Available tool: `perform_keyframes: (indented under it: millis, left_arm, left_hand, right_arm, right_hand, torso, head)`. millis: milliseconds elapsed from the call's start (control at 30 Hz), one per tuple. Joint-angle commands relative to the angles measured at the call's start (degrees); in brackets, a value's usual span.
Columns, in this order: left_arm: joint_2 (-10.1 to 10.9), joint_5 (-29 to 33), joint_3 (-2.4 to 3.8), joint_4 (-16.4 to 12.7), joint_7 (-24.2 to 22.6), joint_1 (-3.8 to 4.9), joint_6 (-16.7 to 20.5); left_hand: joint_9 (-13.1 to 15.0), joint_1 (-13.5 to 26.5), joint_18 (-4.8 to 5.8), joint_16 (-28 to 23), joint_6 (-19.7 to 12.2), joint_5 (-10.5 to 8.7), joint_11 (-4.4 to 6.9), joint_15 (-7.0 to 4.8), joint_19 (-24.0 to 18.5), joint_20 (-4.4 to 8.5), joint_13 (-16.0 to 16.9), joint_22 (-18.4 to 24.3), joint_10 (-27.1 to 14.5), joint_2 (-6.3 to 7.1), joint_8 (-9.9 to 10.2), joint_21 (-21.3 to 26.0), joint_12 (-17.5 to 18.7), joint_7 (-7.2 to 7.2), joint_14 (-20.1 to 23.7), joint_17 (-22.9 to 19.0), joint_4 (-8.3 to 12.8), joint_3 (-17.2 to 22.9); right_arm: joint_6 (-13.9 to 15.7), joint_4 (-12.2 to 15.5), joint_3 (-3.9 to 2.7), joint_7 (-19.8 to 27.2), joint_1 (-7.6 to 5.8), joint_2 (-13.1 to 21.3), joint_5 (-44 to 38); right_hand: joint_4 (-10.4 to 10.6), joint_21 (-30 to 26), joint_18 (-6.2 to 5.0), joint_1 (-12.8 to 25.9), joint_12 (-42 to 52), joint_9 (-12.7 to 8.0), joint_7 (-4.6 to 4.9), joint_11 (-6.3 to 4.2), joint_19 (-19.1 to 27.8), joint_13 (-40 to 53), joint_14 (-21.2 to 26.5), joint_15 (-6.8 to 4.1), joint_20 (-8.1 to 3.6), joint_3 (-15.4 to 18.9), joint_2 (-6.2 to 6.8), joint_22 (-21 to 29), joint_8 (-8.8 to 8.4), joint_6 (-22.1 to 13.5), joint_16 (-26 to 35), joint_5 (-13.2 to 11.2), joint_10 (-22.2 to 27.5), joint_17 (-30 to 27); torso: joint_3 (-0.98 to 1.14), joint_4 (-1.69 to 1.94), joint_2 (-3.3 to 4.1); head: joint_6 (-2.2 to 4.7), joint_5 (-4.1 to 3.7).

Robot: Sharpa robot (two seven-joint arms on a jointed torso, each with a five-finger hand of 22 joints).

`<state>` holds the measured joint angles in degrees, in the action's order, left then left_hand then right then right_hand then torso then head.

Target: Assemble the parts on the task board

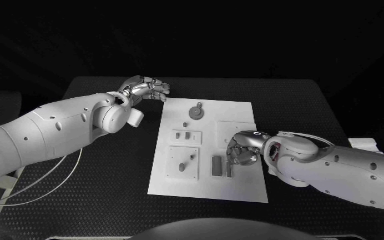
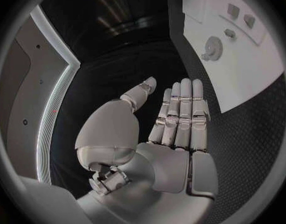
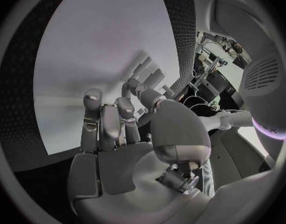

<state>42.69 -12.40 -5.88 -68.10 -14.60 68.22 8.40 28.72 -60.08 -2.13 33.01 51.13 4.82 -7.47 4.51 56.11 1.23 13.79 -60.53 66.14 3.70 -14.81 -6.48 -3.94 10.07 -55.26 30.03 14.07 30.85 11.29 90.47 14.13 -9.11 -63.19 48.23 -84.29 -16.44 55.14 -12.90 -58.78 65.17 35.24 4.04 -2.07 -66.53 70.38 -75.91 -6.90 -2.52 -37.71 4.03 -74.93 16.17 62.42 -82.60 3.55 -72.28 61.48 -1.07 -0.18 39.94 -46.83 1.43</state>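
Observation:
The white task board (image 1: pixel 240 187) lies mid-table. On it are a grey gear (image 1: pixel 197 110), two small pieces on a raised block (image 1: pixel 186 136), a peg on a square plate (image 1: pixel 182 166) and two grey bars (image 1: pixel 217 165). My right hand (image 1: pixel 244 152) is low over the board's right middle, fingers curled down at the thinner bar (image 1: pixel 228 168); whether it grips the bar is hidden. In the right wrist view its fingers (image 3: pixel 108 127) bend over the board (image 3: pixel 87 50). My left hand (image 1: pixel 147 90) hovers off the board's far left corner, fingers (image 2: pixel 180 114) straight, holding nothing.
Black textured table (image 1: pixel 104 195) surrounds the board on every side. A white cable (image 1: pixel 48 187) loops on the table under my left arm. The left wrist view shows the board's far end (image 2: pixel 242 74) with the gear (image 2: pixel 212 49) beside my left hand.

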Motion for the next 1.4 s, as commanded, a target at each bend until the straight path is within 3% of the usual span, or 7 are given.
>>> perform_keyframes:
  millis: [33, 400, 767, 833, 967, 1200, 1400]
  left_arm:
    - [-0.12, 0.27, 0.03, -0.08, -0.59, 0.06, -0.79]
    - [-1.18, 0.48, 0.03, 1.72, -1.43, 0.04, -0.65]
    - [-1.29, 2.12, 0.07, 4.16, -2.75, -0.05, -2.23]
    - [-1.53, 2.13, 0.08, 5.07, -3.05, 0.11, -2.53]
    - [-1.86, 2.13, 0.1, 6.29, -3.18, 0.65, -3.12]
    - [-3.48, 2.51, 0.14, 9.25, -3.91, 1.07, -3.79]
    - [-4.68, 3.07, 0.16, 11.31, -4.3, 1.06, -4.16]
  left_hand:
    - [-0.09, 0.44, -0.4, -0.26, -0.4, 0.36, -0.12, 0.03, 0.45, -0.05, -0.09, -0.06, -0.44, 0.02, -0.19, 0.4, -0.06, 0.01, -0.53, 0.09, -0.31, -0.08]
    - [-0.09, 0.57, -0.37, -0.37, -0.36, 0.32, -0.14, 0.06, 0.41, -0.09, -0.1, -0.09, -0.45, 0.04, -0.24, 0.46, -0.07, 0.0, -0.48, 0.18, -0.4, -0.13]
    - [-0.12, 0.93, -0.29, -0.99, -0.32, -0.04, -0.09, 0.27, -0.07, -0.25, -0.08, -0.07, -0.36, -0.06, -0.37, 0.82, -0.13, -0.04, -0.01, 0.3, -0.4, -0.44]
    - [-0.13, 1.29, 0.07, -2.21, -0.33, -0.6, -0.12, 0.79, -1.55, -0.7, -0.13, 0.24, -0.45, -0.04, -0.42, 1.69, -0.08, -0.06, 1.61, -0.03, -0.28, -0.73]
    - [-0.28, 1.68, 0.62, -5.58, -0.76, -0.98, -0.41, 2.09, -5.58, -2.03, -0.77, 1.68, -1.71, -0.46, -0.45, 2.82, 0.16, -0.16, 4.74, -0.63, 0.37, -1.08]
    - [-0.75, 2.26, 1.27, -10.85, -2.26, -1.33, -0.71, 3.77, -10.81, -3.77, -3.02, 5.46, -5.33, -0.51, -0.1, 2.93, 0.26, -0.51, 10.54, -2.17, 0.8, -0.91]
    - [-1.01, 2.93, 1.71, -13.16, -4.05, -1.8, -0.53, 4.19, -12.73, -4.39, -5.27, 8.74, -8.16, -0.42, 0.4, 2.89, 0.25, -0.95, 13.02, -3.29, 1.09, -1.5]
  right_arm:
    - [2.23, 0.14, 0.07, -0.53, 0.15, 0.18, -1.54]
    - [10.34, -3.87, -0.51, 12.07, -2.85, 0.49, 23.82]
    - [6.69, -25.54, -5.93, 24.65, -5.15, -8.67, 46.33]
    - [5.37, -29.14, -6.64, 25.33, -5.13, -10.59, 50.57]
    - [2.15, -35.15, -7.62, 26.34, -5.03, -13.7, 57.25]
    - [-1.24, -41.33, -9.61, 27.52, -4.1, -16.85, 64.74]
    - [-1.96, -40.89, -10.22, 28.02, -4.01, -16.85, 65.2]
  right_hand:
    - [0.09, 0.36, -2.1, 0.11, 0.11, -0.24, 0.18, 0.1, -0.49, -0.02, -0.02, -0.32, -0.07, 0.23, 0.48, -0.8, -0.16, 0.38, -0.29, -0.29, -0.41, 0.0]
    - [1.06, -0.74, -2.1, 0.78, -3.74, -0.93, 1.81, 1.59, 0.29, -2.68, 2.63, 0.48, 0.09, -0.62, 3.0, -0.4, -2.37, -3.94, 1.61, -0.31, 2.79, -4.08]
    - [0.48, -3.03, -2.01, 1.01, -6.56, -0.79, 2.52, 2.26, 3.62, -4.07, 7.16, 1.17, 1.7, -0.51, 2.59, 0.03, -2.8, -5.51, 4.78, -0.31, 6.73, -6.8]
    - [0.75, -7.18, -0.75, 1.48, -12.98, -0.76, 1.63, 3.43, 9.66, -7.6, 13.18, 3.84, 3.34, -2.36, 1.08, 1.25, -3.13, -6.5, 10.38, 1.14, 12.38, -8.71]
    - [0.14, -13.87, 0.3, 1.69, -25.0, -0.89, 5.02, 4.82, 15.44, -18.92, 17.88, 3.93, 5.97, -2.45, 1.03, 4.82, -4.21, -9.77, 20.98, -0.8, 14.74, -13.68]
    - [0.11, -29.14, 4.01, 3.29, -47.13, -1.84, 5.32, 9.16, 31.06, -40.43, 29.71, 13.79, 11.23, -2.9, -0.92, 13.01, -5.54, -15.28, 49.81, -0.34, 18.08, -27.4]
    - [-0.03, -35.64, 5.07, 3.51, -54.32, -2.99, 5.16, 9.91, 36.58, -50.92, 32.63, 15.27, 13.34, 1.87, -2.24, 16.47, -5.06, -17.01, 59.19, -0.12, 17.85, -32.37]
  torso:
    - [-0.04, -0.01, -0.02]
    - [-0.19, -0.11, -0.28]
    - [-0.47, -0.98, -2.0]
    - [-0.45, -1.05, -2.5]
    - [-0.52, -0.92, -3.39]
    - [-0.51, -0.41, -4.25]
    - [-0.4, 0.16, -4.69]
  head:
    - [0.43, -0.12]
    - [4.87, -1.52]
    - [11.35, -2.24]
    - [12.4, -2.14]
    - [13.63, -2.19]
    - [15.39, -2.49]
    - [15.64, -2.44]
